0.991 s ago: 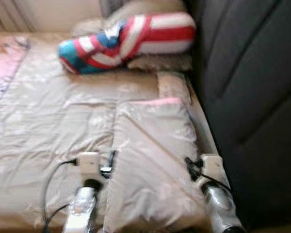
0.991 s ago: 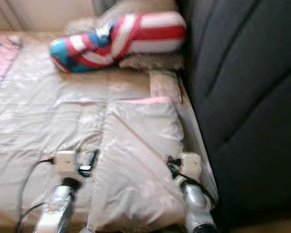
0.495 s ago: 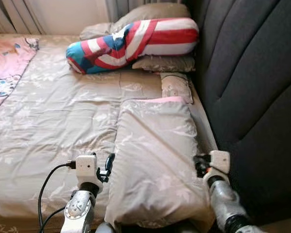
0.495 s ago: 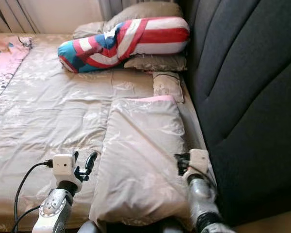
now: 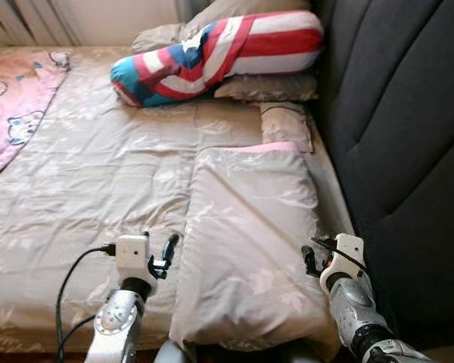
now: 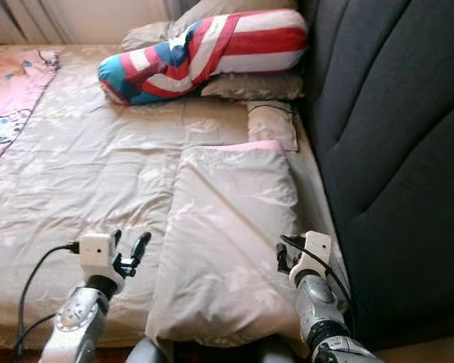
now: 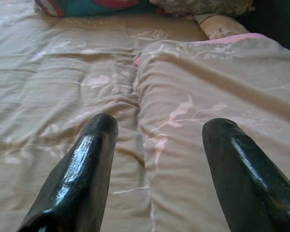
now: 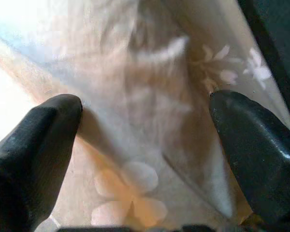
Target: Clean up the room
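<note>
Both arms reaching forward low over the bed [image 5: 83, 174]. Left gripper [image 5: 160, 253] beside the left edge of the folded blanket [image 5: 250, 227], fingers [image 7: 82, 169] spread apart. Right gripper [image 5: 312, 257] at the blanket's right edge by the dark padded headboard [image 5: 401, 128], fingers likewise apart. Closer in the wrist views: glossy beige cloth with pale flower print, creased. Farther off, a striped red, white and blue pillow [image 5: 212, 53] and a pink-edged fold.
</note>
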Robot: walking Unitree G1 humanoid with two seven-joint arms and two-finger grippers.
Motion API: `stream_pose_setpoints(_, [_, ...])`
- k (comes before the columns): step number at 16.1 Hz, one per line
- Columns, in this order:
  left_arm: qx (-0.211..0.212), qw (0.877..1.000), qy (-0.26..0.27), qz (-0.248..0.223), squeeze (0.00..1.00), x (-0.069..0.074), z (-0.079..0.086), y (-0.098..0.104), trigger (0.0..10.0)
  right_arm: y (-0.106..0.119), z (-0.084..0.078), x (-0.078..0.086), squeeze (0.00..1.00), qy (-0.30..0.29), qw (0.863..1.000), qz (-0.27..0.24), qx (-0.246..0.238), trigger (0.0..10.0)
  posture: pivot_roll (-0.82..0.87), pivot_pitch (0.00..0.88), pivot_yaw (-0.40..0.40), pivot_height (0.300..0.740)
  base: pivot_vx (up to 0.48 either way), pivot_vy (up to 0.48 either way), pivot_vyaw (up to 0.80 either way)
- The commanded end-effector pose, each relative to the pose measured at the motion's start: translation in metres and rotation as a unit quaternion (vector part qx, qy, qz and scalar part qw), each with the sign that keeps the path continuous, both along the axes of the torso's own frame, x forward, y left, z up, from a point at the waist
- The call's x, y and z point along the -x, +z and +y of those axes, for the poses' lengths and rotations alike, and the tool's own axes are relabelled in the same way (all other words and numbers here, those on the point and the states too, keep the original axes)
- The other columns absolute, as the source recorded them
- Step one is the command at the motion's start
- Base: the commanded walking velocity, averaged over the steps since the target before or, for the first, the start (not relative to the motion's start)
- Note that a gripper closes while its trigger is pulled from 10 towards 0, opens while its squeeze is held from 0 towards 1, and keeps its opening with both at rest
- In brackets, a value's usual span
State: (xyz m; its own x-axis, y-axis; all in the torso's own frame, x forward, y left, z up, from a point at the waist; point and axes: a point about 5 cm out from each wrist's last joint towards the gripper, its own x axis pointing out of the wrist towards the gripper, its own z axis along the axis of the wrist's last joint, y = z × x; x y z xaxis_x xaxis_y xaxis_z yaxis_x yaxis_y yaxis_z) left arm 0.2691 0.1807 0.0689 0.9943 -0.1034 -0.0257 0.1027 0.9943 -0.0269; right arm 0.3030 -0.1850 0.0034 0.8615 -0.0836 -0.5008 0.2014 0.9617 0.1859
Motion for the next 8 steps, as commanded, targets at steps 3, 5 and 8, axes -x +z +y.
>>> stream_pose_setpoints(3, [-0.005, 1.0, -0.015, 0.02, 0.0, 0.01, 0.001, -0.003, 10.0, -0.011, 0.0, 0.009, 0.0, 0.003, 0.999, 0.035, -0.001, 10.0, 0.08, 0.204, 0.048, 0.663, 0.0, 0.0, 0.0])
stream_pose_setpoints(5, [-0.008, 1.0, -0.022, 0.02, 0.0, 0.011, 0.0, -0.002, 10.0, -0.013, -0.001, 0.012, 0.0, 0.0, 0.999, 0.037, -0.002, 10.0, 0.08, 0.211, 0.055, 0.663, 0.0, 0.0, 0.0])
stream_pose_setpoints(8, [-0.015, 0.999, -0.028, 0.02, 0.0, 0.016, 0.003, 0.002, 10.0, -0.023, 0.002, 0.021, 0.0, 0.001, 0.998, 0.064, -0.019, 10.0, 0.11, 0.226, 0.071, 0.663, 0.0, 0.0, 0.0])
